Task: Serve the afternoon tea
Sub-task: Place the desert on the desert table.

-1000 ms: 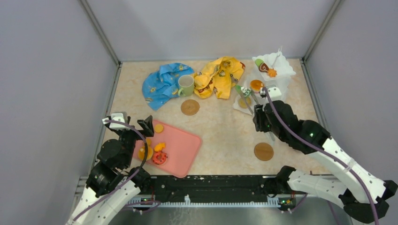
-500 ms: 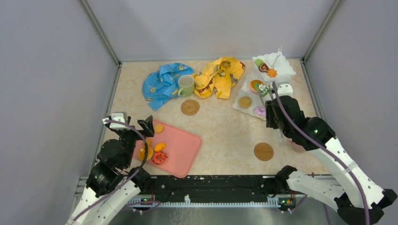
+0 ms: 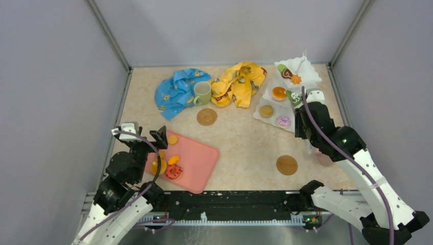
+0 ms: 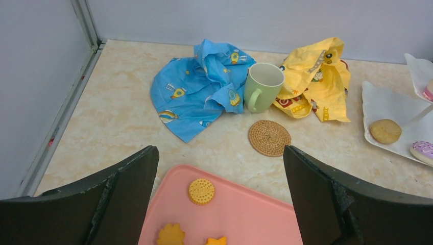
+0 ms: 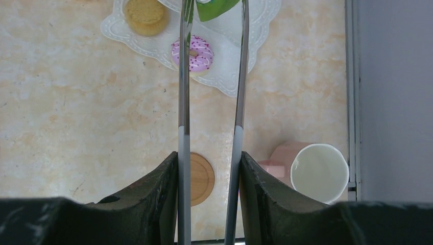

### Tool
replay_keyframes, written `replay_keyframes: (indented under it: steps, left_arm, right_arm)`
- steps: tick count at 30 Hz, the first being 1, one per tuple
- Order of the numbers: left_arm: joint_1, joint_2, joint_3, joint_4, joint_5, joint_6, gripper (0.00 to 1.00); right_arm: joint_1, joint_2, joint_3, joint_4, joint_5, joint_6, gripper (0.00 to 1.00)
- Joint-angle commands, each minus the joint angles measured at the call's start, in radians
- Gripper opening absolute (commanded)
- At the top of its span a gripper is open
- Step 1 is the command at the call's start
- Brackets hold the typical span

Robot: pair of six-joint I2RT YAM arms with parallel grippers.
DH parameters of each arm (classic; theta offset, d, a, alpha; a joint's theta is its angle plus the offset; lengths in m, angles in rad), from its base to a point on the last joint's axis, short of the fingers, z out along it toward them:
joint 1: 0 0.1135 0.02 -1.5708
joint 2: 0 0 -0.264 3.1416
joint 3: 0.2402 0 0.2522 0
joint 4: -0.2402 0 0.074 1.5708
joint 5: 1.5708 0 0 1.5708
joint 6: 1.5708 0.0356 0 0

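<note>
Eleven toy pastries are counted from above. Five lie on the white three-tier stand, which is set at 1 o'clock on the table, with 12 taken as the far wall. Two are on the top tier, a green-and-brown roll and an orange piece. One orange-topped donut is on the middle tier. A tan cookie and a pink sprinkled donut are on the bottom tier.

A sixth, a green pastry, is pinched at the tips of one pair of metal tongs over the stand, at 3 o'clock of the orange-topped donut. The tongs are clamped in the right gripper, whose fingers are pressed against both tong arms.

Five more pastries are seen on the pink tray at 7 o'clock: a round yellow biscuit, a flower-shaped yellow biscuit, a small orange shape, a red donut and an orange disc partly hidden by the left arm. The left gripper is held over the tray's far-left corner, its fingers spread wide and nothing between them.

Two mugs are counted. The pale green mug stands upright at 11 o'clock, between one blue cloth and one yellow cloth. The second mug, pale pink outside and white within, stands upright at 4 o'clock by the right wall.

Two round brown coasters are counted. The far coaster lies at 6 o'clock of the pale green mug, and the near coaster at 9 o'clock of the second mug.
</note>
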Motion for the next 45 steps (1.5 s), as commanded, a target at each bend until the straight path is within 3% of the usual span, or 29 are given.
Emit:
replay_keyframes:
  steps: [1, 8, 16, 36, 45]
  left_arm:
    - [0.003, -0.002, -0.002, 0.042, 0.004, 0.001, 0.99]
    - [0.003, -0.002, -0.001, 0.039, 0.003, 0.0, 0.99]
    - [0.003, 0.001, -0.002, 0.043, 0.002, 0.003, 0.99]
    - [0.002, 0.009, -0.004, 0.048, 0.004, 0.007, 0.99]
    - [0.003, 0.009, -0.004, 0.048, 0.0, 0.007, 0.99]
  right_arm:
    - [-0.018, -0.013, -0.008, 0.034, -0.007, -0.022, 0.39]
    - [-0.054, -0.006, -0.04, 0.07, -0.041, -0.051, 0.4]
    - [-0.074, 0.009, -0.022, 0.079, -0.042, -0.065, 0.5]
    - [-0.074, -0.006, 0.107, -0.03, -0.095, -0.076, 0.5]
    - [-0.075, -0.036, 0.164, -0.063, -0.282, -0.064, 0.47]
